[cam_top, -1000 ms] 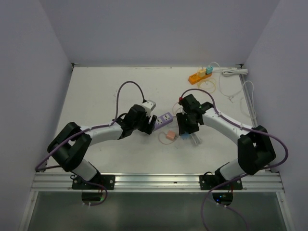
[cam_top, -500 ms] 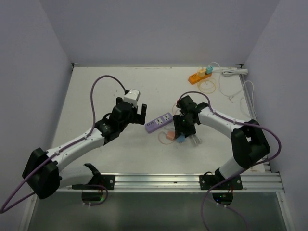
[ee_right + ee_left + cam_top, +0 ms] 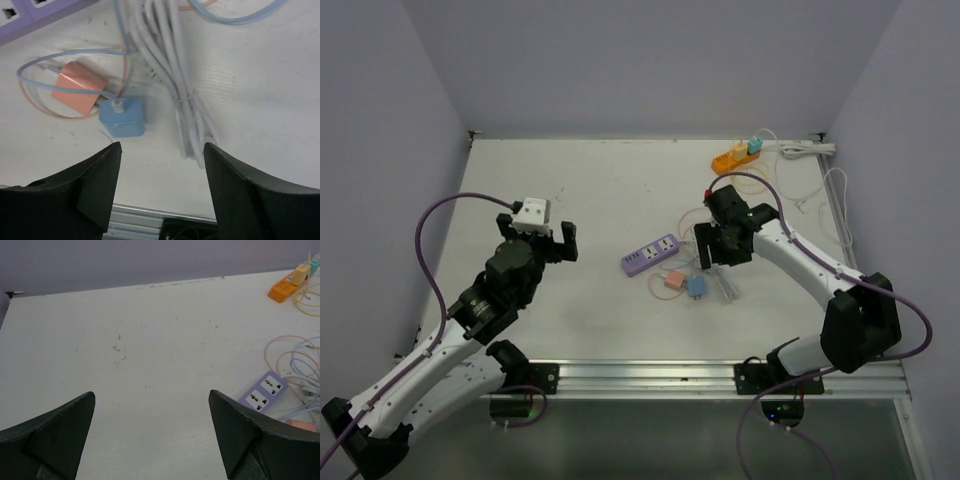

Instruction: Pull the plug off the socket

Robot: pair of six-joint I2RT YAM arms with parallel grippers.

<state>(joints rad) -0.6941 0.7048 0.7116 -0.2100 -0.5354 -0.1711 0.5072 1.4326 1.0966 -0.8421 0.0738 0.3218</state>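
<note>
– Top external: where does the blue plug (image 3: 696,286) lie?
– Flat on the table (image 3: 590,190), near the purple strip (image 3: 651,253) but apart from it. A pink plug (image 3: 671,281) lies just beside it, and a bundled white cable (image 3: 725,290) on its other side.
– And the arms?
– The right gripper (image 3: 720,258) hangs over the table just behind the blue plug, jaws apart, gripping nothing. The left gripper (image 3: 536,238) is off to the left, well apart from the strip, jaws spread wide with nothing in them. An orange strip (image 3: 735,158) sits at the table's far right.
– Left wrist?
– The left gripper (image 3: 151,405) shows a finger in each bottom corner, wide, with only bare table between them. The purple strip (image 3: 262,392) lies at the right, two sockets facing up, their holes in plain view. Thin cables loop past it, and the orange strip (image 3: 284,286) is in the far corner.
– Right wrist?
– The right gripper (image 3: 162,150) has its fingers wide at the lower edge. The blue plug (image 3: 122,117) lies on the table close above one fingertip, untouched, a thin cable leaving its top. The pink plug (image 3: 77,93) is just beside its corner. The white cable (image 3: 170,65) runs down between the fingers' line. The purple strip (image 3: 35,12) shows only its edge at the top left, apart from the plug.
</note>
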